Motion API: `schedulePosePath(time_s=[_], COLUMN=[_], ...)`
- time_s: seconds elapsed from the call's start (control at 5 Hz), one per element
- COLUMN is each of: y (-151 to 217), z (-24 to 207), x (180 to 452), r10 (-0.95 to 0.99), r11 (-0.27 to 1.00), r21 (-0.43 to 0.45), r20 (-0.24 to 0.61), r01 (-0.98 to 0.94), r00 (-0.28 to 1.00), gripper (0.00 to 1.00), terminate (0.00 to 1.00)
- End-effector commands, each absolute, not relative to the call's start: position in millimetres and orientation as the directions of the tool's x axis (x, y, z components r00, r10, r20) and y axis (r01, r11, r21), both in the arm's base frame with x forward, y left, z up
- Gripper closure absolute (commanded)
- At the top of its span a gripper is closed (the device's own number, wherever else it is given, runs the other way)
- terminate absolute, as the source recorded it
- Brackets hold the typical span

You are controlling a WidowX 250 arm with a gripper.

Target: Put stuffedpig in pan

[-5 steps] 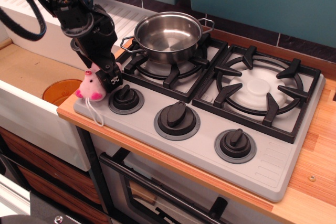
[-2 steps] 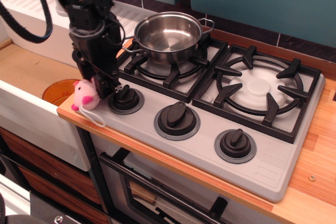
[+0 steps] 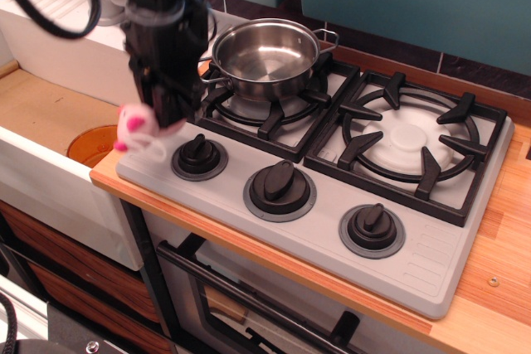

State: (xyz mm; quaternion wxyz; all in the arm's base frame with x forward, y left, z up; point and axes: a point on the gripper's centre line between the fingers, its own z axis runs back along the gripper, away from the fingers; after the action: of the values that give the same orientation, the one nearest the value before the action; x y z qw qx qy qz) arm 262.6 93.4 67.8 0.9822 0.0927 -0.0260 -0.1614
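The gripper point(image 3: 159, 113) hangs over the front left corner of the stove point(image 3: 431, 275), and its jaws are largely hidden: the black arm body covers them from above and the blurred pig point(image 3: 134, 124) covers them from the left. They look closed on the pig, which sits against the gripper's lower end, clear of the surface, its white string point(image 3: 149, 149) dangling below. The pig's face cannot be made out. The arm's upper part is cut off by the top edge.

The pan point(image 3: 265, 57) stands on the rear left burner, just behind and right of the gripper, its inside bare. Its left handle is partly hidden by the arm. The leftmost knob point(image 3: 199, 156) sits just right of the pig. Left of the stove the counter drops into a sink point(image 3: 50, 113).
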Motion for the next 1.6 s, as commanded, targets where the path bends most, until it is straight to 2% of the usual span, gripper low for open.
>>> schedulePosePath(time_s=[0.0,0.4,0.8,1.0,1.4], y=[80,57,40,38,32], z=[125,134,133,133,142], x=[296,338,362,366,372], r10=[-0.351,-0.395,-0.405,-0.423,-0.43], r11=[0.911,0.899,0.897,0.888,0.885], r21=[0.246,0.229,0.221,0.228,0.236], r20=[0.045,0.055,0.063,0.07,0.08], r01=[0.33,0.373,0.383,0.398,0.402], r00=[0.935,0.917,0.912,0.903,0.899], gripper=[1.0,1.0,1.0,0.0,0.0], terminate=[0.0,0.0,0.0,0.0,0.0])
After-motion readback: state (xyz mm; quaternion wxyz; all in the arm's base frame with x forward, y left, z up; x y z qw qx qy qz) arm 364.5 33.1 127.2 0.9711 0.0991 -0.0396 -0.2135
